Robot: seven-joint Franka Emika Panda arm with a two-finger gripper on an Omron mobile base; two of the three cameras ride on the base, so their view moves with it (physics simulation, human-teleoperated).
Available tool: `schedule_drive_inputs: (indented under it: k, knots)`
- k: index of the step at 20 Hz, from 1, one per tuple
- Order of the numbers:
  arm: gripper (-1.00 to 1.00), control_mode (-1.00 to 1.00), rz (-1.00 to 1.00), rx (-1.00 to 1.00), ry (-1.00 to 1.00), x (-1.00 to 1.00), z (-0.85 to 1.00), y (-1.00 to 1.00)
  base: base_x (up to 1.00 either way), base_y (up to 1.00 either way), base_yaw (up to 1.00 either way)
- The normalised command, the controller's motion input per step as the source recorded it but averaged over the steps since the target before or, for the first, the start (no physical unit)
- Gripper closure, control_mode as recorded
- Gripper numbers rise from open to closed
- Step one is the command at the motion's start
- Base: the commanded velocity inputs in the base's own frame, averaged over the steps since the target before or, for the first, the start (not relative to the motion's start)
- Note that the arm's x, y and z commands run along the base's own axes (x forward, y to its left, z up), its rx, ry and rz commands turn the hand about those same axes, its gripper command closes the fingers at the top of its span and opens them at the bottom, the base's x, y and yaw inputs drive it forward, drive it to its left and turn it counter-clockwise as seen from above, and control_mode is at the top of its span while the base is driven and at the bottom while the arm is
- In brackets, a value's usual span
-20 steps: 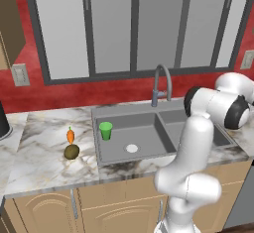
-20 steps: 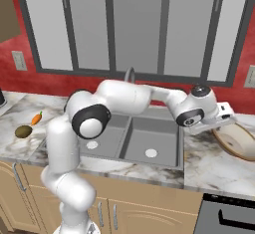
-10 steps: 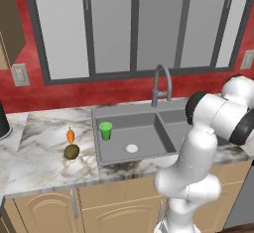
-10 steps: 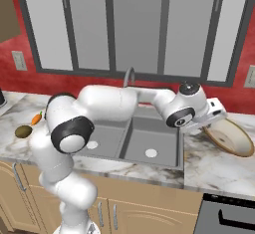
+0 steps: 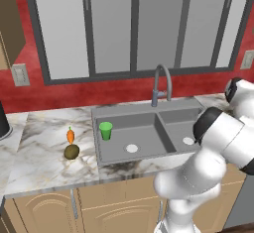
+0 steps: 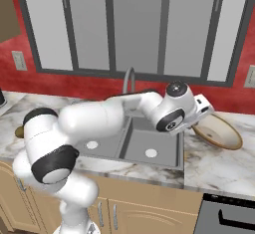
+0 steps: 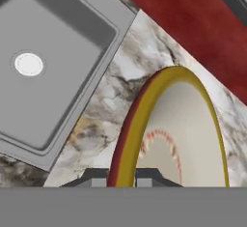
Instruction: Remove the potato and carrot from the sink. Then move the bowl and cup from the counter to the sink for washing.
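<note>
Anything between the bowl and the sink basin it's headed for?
Nothing visible. The gripper is shut on the bowl rim, with bare counter between it and the sink; the near basin looks clear. The cup stands in the far basin.

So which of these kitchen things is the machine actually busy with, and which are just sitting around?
Part of the job:
- small olive-brown potato
- tiny orange carrot
- bright green cup
- wide tan bowl, clamped in the gripper
- grey double sink
- white marble counter

Just there:
- curved grey faucet
- tan wooden cabinets
</note>
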Motion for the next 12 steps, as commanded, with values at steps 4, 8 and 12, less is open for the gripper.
schedule_drive_inputs:
  k: [4,8,12]
  knots:
    - [1.00,-1.00,0.22,-0.02,0.06,-0.19,0.15,0.41,0.00,0.00,0.00]
    - [1.00,-1.00,0.23,0.00,0.11,-0.16,0.14,0.45,0.00,0.00,0.00]
    - [1.00,-1.00,0.24,0.00,0.11,-0.16,0.16,0.40,0.00,0.00,0.00]
